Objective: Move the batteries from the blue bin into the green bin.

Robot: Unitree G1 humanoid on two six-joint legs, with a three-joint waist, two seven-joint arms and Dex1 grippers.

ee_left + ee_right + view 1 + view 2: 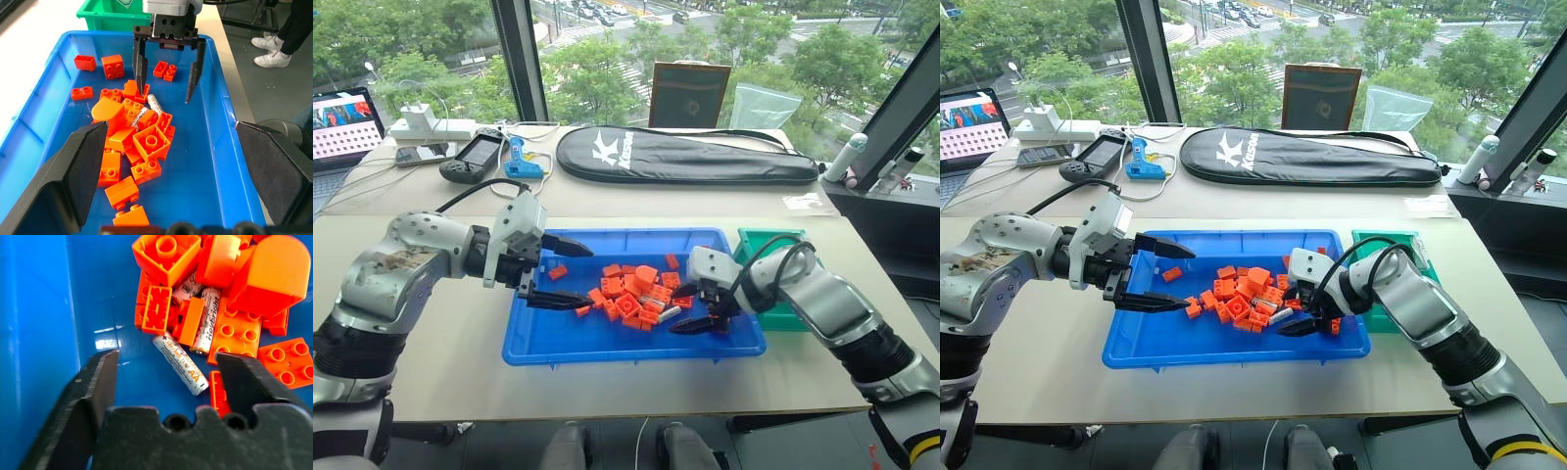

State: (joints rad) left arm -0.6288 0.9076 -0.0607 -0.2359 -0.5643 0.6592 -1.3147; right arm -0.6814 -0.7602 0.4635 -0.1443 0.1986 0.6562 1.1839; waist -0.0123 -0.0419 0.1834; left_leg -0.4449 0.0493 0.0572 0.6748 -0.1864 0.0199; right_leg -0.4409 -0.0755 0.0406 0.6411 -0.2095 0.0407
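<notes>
overlooking trees point(607, 69), beige table point(460, 362)

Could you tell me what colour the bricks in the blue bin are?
Orange, clearest in the left wrist view: bricks.

Left hand point(558, 270) open, level, pointing right, right hand point(697, 308) open, angled down, pointing left

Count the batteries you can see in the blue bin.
3, in the right wrist view: one battery lying loose on the blue bin floor, two partly under the orange bricks. More may be buried.
</notes>
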